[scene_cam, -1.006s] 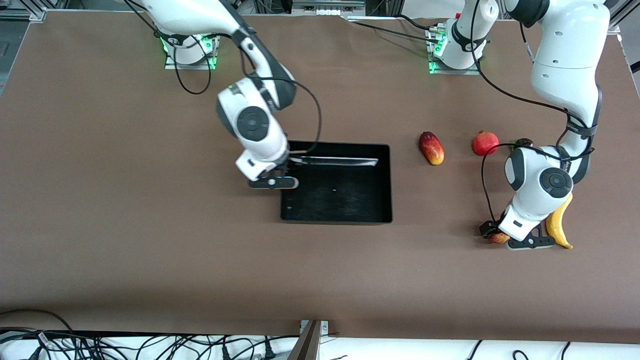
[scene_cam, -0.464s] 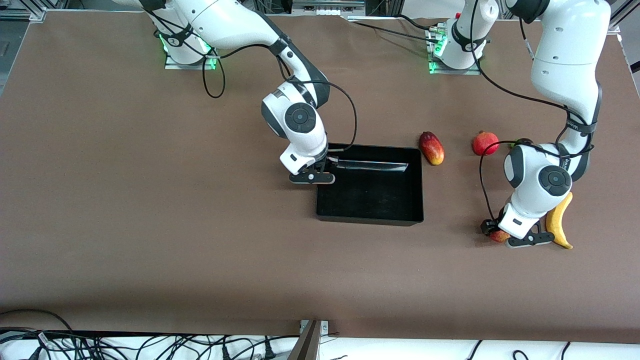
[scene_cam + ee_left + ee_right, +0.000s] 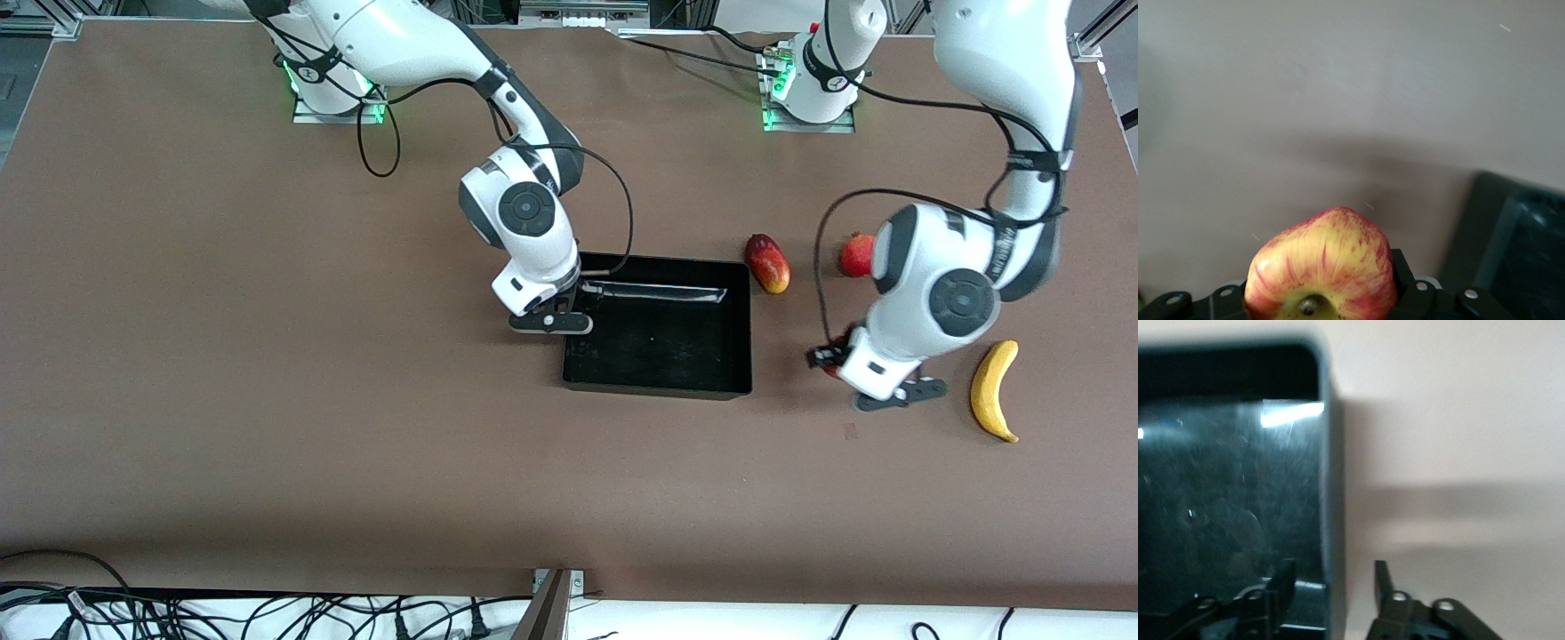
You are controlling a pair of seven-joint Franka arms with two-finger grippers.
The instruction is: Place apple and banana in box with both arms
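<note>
Jaws first: the left gripper (image 3: 1321,308) is clamped on the apple (image 3: 1321,267), one finger on each side of the fruit, and you can see it held up in the air over bare table between the box (image 3: 658,388) and the banana (image 3: 993,389). In the front view only a sliver of red shows under that wrist.

The right gripper (image 3: 1333,587) has its fingers parted and straddles the box wall at the end toward the right arm, one finger inside the tray and one outside; you cannot tell whether either finger touches the wall.

The box lies mid-table with nothing in it. The banana lies flat on the table toward the left arm's end, nearer the front camera than the pomegranate (image 3: 855,255). The mango (image 3: 767,263) lies just beside the box's corner, not touching it. Between the box and the lifted apple you have bare brown table (image 3: 267,400).

Count: one apple, one banana, one box, one mango, one pomegranate, two arms.
</note>
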